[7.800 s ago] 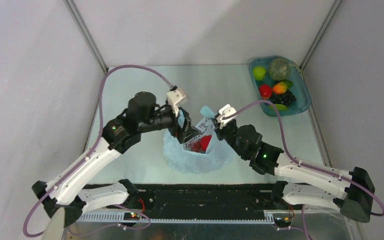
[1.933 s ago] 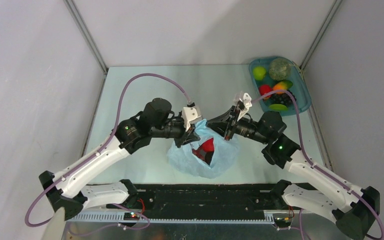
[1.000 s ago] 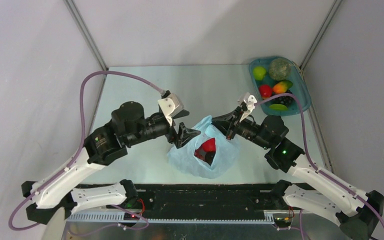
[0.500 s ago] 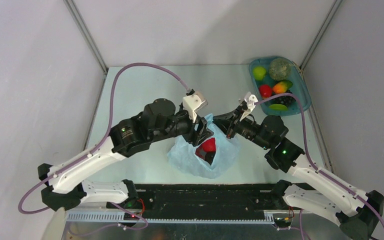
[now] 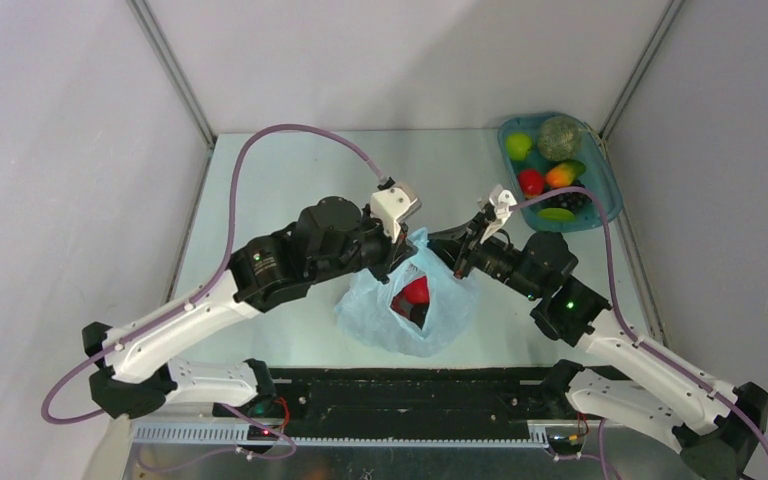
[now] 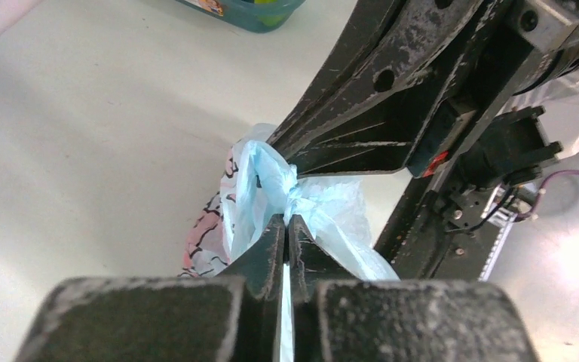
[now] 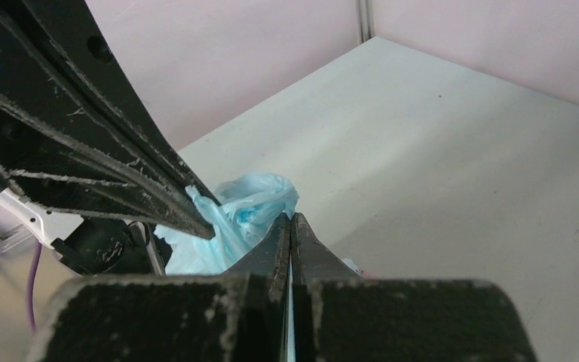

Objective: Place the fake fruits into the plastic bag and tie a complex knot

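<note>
The light-blue plastic bag (image 5: 400, 320) sits mid-table with its mouth gathered upward; a red fake fruit (image 5: 417, 291) shows inside it. My left gripper (image 5: 410, 258) is shut on a strip of bag film (image 6: 268, 185). Just ahead of its tips is a small bunched lump, the knot (image 6: 294, 192); I cannot tell how tight it is. My right gripper (image 5: 434, 243) comes in from the right and is shut on bag film (image 7: 249, 207) too, close against the left fingers (image 7: 121, 173). More fake fruits lie in the tray: red (image 5: 531, 181), green (image 5: 519, 146), orange (image 5: 560, 175), grapes (image 5: 572, 197).
The teal tray (image 5: 608, 200) stands at the back right corner, its edge also in the left wrist view (image 6: 249, 7). Grey walls close the table on three sides. The bag's red and dark print (image 6: 203, 234) hangs below the gathered film.
My left gripper, open beside the bag's left a second ago, has swung right to the bag's top and closed on the film. The right arm has risen and shifted a little.
</note>
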Available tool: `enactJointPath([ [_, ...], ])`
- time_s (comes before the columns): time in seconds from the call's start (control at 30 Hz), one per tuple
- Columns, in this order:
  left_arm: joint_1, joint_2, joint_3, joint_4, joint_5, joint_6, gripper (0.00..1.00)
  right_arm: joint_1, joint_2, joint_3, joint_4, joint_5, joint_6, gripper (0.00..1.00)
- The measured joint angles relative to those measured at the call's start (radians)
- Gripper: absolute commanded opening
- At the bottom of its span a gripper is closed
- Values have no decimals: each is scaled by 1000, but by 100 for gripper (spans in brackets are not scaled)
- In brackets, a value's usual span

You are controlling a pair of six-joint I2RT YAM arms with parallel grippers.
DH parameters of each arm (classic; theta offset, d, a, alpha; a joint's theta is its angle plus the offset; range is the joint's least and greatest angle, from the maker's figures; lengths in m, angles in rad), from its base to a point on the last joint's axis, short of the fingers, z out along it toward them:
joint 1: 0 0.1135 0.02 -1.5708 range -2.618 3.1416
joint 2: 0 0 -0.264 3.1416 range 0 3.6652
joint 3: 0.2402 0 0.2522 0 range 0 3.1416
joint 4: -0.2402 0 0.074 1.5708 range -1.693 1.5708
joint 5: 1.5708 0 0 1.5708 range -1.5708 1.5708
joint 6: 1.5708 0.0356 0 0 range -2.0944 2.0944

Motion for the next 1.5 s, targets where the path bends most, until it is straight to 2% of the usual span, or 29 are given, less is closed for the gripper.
enactJointPath([
  [0.37, 20, -71, -64, 17, -24, 4, 0, -7, -31, 0, -28, -5, -3, 0],
  [0.67, 142, -142, -158, 63, 142, -14, 0, -18, -39, 0, -37, -25, -3, 0],
  [0.9, 227, -158, -254, 139, 310, -13, 0, -23, -40, -5, -12, -144, -3, 1],
  [0.97, 238, -159, -270, 154, 343, -13, 0, -27, -41, -10, -6, -186, -3, 12],
  [1.03, 241, -159, -280, 167, 377, -10, 0, -27, -41, -13, -3, -220, 0, 33],
  [1.23, 245, -159, -285, 184, 429, 6, 0, -33, -40, -17, 9, -271, 21, 70],
  [1.37, 245, -159, -293, 195, 445, 9, 0, -38, -28, -17, 31, -272, 39, 75],
  [1.47, 245, -159, -298, 196, 449, 14, 0, -42, -12, -17, 48, -264, 57, 73],
  [1.5, 245, -159, -299, 197, 449, 14, 0, -44, -5, -17, 54, -259, 65, 69],
])
